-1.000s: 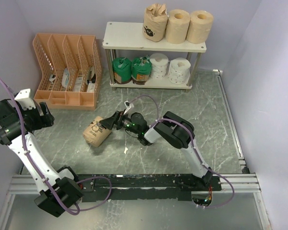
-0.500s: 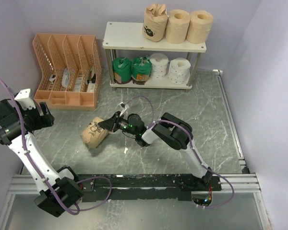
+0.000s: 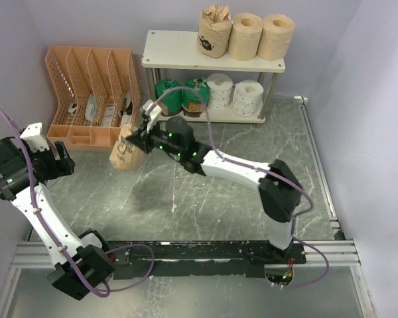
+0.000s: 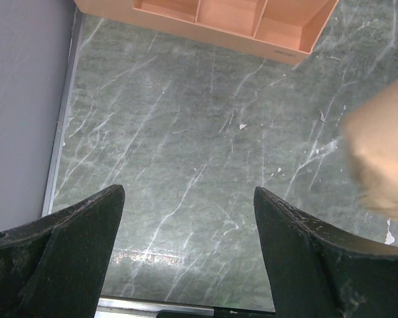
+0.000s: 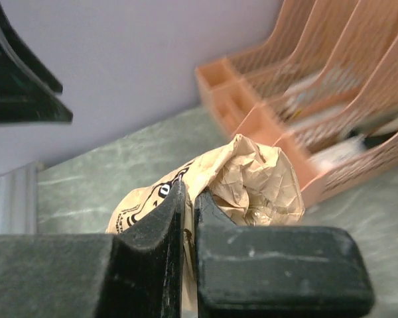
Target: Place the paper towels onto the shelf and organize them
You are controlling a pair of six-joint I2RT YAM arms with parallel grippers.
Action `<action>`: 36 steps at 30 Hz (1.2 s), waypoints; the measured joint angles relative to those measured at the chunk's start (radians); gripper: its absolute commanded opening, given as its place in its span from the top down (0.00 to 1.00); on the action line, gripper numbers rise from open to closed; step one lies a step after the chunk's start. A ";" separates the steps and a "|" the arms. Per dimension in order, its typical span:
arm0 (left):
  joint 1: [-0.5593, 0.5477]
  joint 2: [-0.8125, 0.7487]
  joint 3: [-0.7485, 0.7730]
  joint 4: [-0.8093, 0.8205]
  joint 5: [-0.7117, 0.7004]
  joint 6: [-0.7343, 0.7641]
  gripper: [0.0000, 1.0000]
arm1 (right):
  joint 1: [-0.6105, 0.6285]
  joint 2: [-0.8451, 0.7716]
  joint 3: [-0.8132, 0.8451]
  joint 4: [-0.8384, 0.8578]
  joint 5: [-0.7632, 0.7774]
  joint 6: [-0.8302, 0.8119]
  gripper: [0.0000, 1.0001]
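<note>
Top view, roll: the printed roll (image 3: 125, 154) hangs from the right gripper (image 3: 139, 140) beside the file rack (image 3: 93, 86), well apart from the shelf (image 3: 172, 50).
Top view, advice: carry it to the bare part of the top board and set it upright beside the twin roll (image 3: 214, 30).
Left wrist view: the left gripper (image 4: 186, 252) is spread, holding nothing.
Right wrist view: jaws pressed together, pinching only wrapper paper; likely a thin hold, so move gently.
Writing: a black drawing on the wrapper; no words readable.

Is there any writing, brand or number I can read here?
None can be read.
Black print on the held roll, in the right hand: blurred, no legible letters.
Black print on the tan roll atop the shelf: too small.
</note>
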 measured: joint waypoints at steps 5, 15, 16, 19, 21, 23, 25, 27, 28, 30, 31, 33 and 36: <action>0.000 -0.001 0.000 0.000 0.001 0.001 0.10 | 0.000 -0.140 0.167 -0.240 0.084 -0.280 1.00; 0.000 -0.002 0.000 0.000 0.007 0.003 0.09 | -0.003 -0.167 0.340 -0.395 0.370 -0.708 1.00; 0.000 -0.002 0.000 0.000 0.007 0.003 0.09 | -0.003 -0.155 0.383 -0.395 0.396 -0.754 1.00; 0.000 -0.002 0.000 0.000 0.007 0.003 0.09 | -0.005 -0.096 0.533 -0.360 0.451 -0.886 1.00; 0.000 -0.003 0.000 0.000 0.006 0.003 0.09 | -0.005 -0.060 0.613 -0.334 0.471 -0.953 1.00; 0.000 -0.006 0.000 0.000 0.006 0.003 0.09 | -0.006 -0.005 0.717 -0.316 0.486 -1.012 1.00; 0.000 -0.010 0.000 0.000 0.006 0.003 0.09 | -0.011 0.057 0.811 -0.302 0.499 -1.061 1.00; 0.000 -0.012 0.000 0.000 0.005 0.002 0.09 | -0.019 0.120 0.885 -0.291 0.503 -1.095 1.00; 0.000 -0.013 0.000 0.000 0.003 0.002 0.09 | -0.026 0.149 0.918 -0.288 0.503 -1.103 1.00; 0.000 -0.013 0.000 0.000 0.000 0.002 0.09 | -0.048 0.226 1.004 -0.291 0.497 -1.110 1.00; 0.000 -0.013 0.000 0.000 -0.001 0.001 0.09 | -0.065 0.266 1.045 -0.293 0.492 -1.109 1.00; 0.000 -0.013 0.000 0.001 -0.002 0.001 0.09 | -0.104 0.325 1.094 -0.293 0.481 -1.101 1.00; 0.000 -0.012 0.000 0.001 -0.002 -0.001 0.09 | -0.173 0.368 1.098 -0.288 0.467 -1.078 1.00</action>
